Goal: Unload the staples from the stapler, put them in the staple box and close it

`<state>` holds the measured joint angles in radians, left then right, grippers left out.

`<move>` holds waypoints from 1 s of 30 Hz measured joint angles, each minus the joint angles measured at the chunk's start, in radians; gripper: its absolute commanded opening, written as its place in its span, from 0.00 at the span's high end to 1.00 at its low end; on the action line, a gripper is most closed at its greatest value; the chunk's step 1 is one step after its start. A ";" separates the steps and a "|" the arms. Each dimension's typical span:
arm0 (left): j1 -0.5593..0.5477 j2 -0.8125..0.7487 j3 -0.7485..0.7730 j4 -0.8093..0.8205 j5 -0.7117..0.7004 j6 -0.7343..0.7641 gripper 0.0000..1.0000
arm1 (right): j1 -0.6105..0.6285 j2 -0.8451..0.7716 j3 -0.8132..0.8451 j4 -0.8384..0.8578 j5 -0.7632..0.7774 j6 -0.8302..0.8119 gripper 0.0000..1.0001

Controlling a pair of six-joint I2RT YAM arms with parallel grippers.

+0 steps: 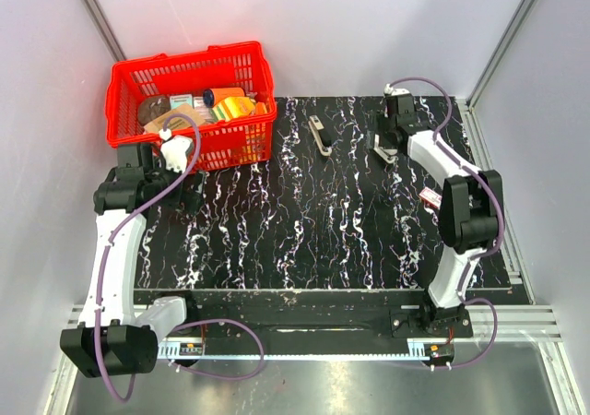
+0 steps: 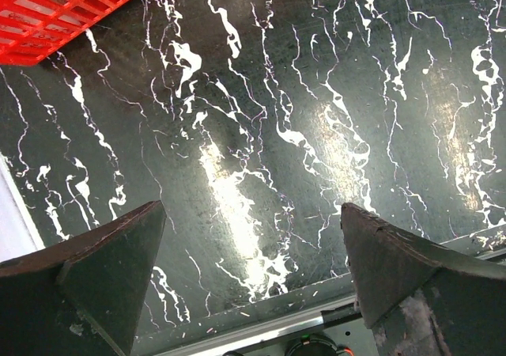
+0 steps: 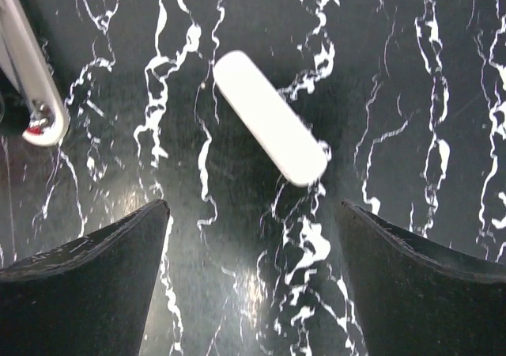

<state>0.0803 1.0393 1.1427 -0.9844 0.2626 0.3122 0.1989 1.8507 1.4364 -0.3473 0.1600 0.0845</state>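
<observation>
The stapler (image 1: 320, 136), a slim black bar with a pale end pointing toward me, lies on the black marbled table (image 1: 304, 221) at the far middle, apart from both grippers. Its end shows at the top left of the right wrist view. My right gripper (image 1: 383, 148) is open and empty at the far right, to the right of the stapler. In the right wrist view (image 3: 253, 213) it hangs over a white oblong stick (image 3: 269, 117). My left gripper (image 1: 189, 196) is open and empty at the left, just in front of the basket. The left wrist view (image 2: 251, 210) shows only bare table between its fingers.
A red basket (image 1: 124, 92) holding several packaged items stands at the far left; its corner shows in the left wrist view (image 2: 47, 16). A small pinkish-red box (image 1: 430, 196) lies by the right arm. The stapler's pale end reaches into the right wrist view's top left.
</observation>
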 measured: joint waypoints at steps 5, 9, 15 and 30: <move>0.000 0.007 0.000 0.001 0.020 -0.006 0.01 | -0.005 0.128 0.102 0.005 0.008 -0.026 0.06; 0.000 0.007 0.000 0.002 0.022 -0.005 0.01 | -0.013 0.189 0.107 -0.005 0.008 -0.044 0.06; 0.000 0.008 0.000 0.005 0.029 -0.007 0.01 | -0.054 0.201 0.109 -0.016 -0.002 -0.045 0.10; 0.000 0.009 0.000 0.013 0.029 -0.017 0.01 | -0.066 0.262 0.171 -0.017 -0.027 -0.066 0.22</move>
<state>0.0803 1.0485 1.1427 -0.9710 0.2913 0.2951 0.1326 2.1124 1.6070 -0.3641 0.1326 0.0189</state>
